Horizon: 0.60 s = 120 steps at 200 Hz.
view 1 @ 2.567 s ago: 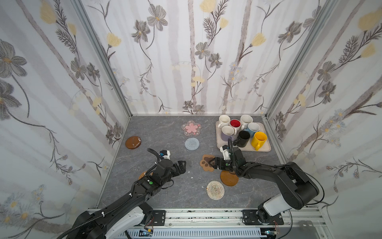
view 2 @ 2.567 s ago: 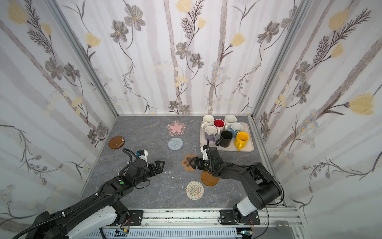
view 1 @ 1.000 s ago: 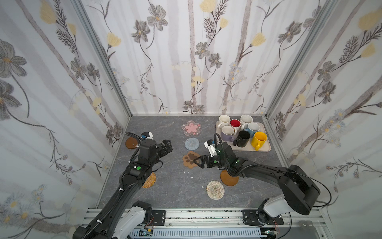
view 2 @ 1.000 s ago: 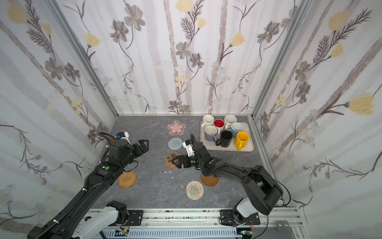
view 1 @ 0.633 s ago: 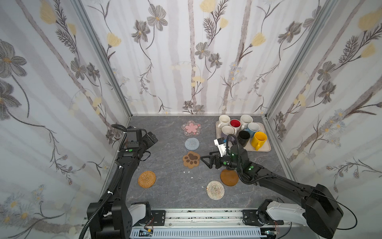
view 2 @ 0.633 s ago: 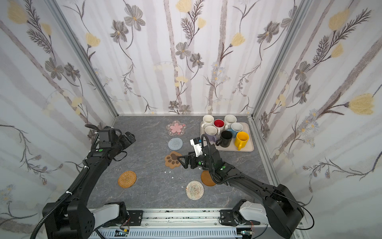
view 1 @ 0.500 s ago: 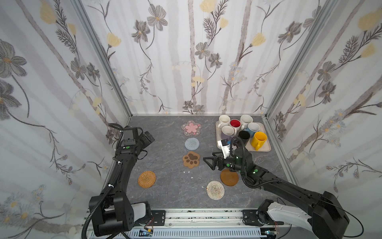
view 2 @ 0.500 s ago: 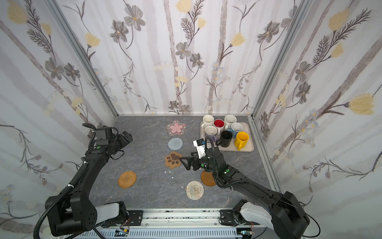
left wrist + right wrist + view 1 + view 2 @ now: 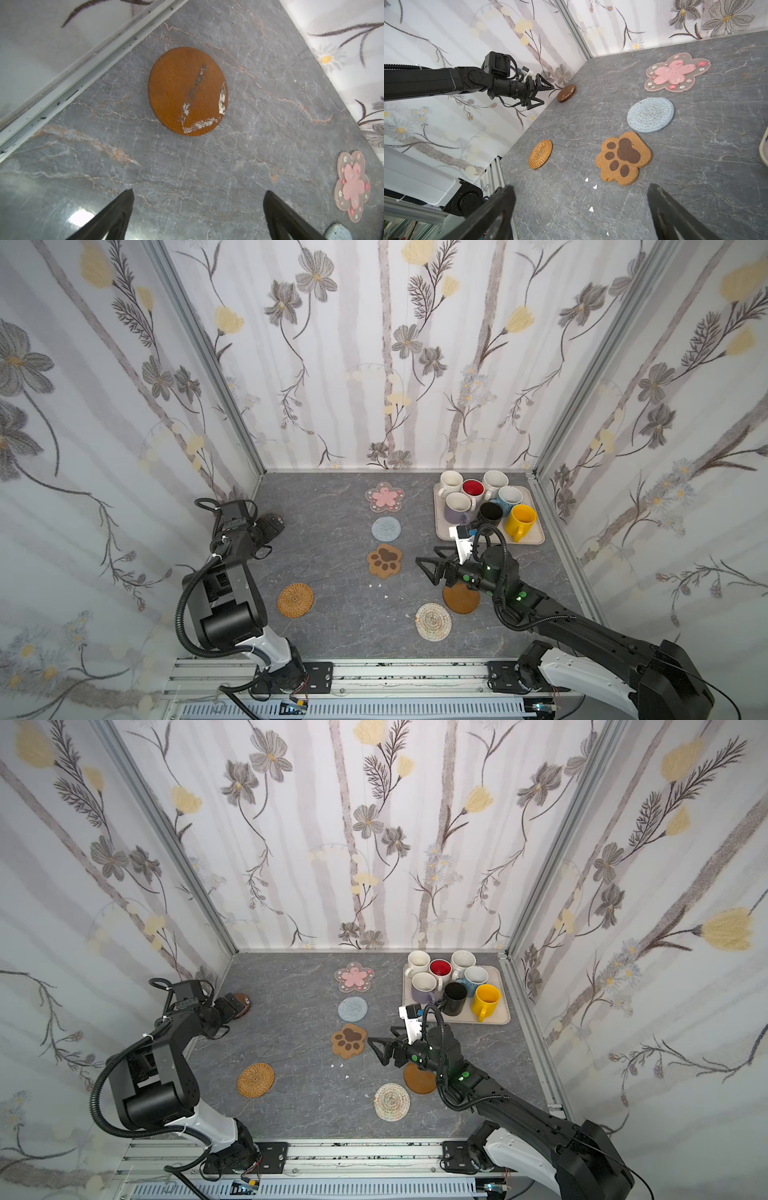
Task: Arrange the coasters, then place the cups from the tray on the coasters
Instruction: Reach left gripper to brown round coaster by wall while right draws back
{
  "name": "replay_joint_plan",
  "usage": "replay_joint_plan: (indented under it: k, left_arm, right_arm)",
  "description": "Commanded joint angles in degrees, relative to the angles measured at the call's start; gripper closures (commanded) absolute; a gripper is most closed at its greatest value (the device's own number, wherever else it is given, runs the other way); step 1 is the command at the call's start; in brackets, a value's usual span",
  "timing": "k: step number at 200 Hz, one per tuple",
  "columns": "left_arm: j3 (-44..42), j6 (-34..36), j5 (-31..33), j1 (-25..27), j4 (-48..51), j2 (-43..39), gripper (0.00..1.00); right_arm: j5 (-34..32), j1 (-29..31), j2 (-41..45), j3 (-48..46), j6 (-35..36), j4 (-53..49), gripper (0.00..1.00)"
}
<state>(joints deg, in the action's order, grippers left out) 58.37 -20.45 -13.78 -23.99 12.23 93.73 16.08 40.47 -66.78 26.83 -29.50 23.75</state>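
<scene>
Now both grippers gape wide, holding nothing. The left gripper [image 9: 199, 191] hovers just short of a brown disc [image 9: 187, 91] by the left wall; the right gripper [image 9: 426, 571] hangs over the bench [image 9: 332, 510] near the paw coaster [image 9: 385, 560]. Seven cups [image 9: 473, 489] crowd the tray [image 9: 532, 536].

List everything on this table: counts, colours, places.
flower coaster: one, pink, far middle.
woven coaster: one, grey-blue, just nearer.
paw coaster: one, tan, centre.
rattan coaster: one, orange, front left.
pale coaster: one, cream, front right.
brown discs: two; far left, partly under right arm.
cups: seven, mixed colours, on tray.
tray: one, beige, far right.
left arm: black, jaws open, empty, by far-left disc.
right arm: black, jaws open, empty, beside paw coaster.
</scene>
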Motion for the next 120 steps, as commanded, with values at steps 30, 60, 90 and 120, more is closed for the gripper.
replay_joint_plan:
  k: [30,60,90,120]
  left_arm:
    - [3.17,0.03,-7.30,-4.69,-8.85,6.81,0.00]
    - [6.54,-0.49,-8.66,-5.23,-9.48,11.38,0.00]
    - [9.74,-1.82,-9.19,-5.41,-9.64,15.25,0.00]
    - [12.13,-2.40,-9.74,-5.43,-9.98,18.63,0.00]
  right_arm:
    - [-0.61,-1.08,-1.75,0.59,0.76,2.63,0.00]
    - [-0.34,-1.61,-2.12,0.60,1.05,2.64,0.00]
    - [-0.52,-2.17,-2.75,0.83,1.45,2.12,0.00]
    - [-0.42,-2.60,-2.92,0.55,1.55,2.44,0.00]
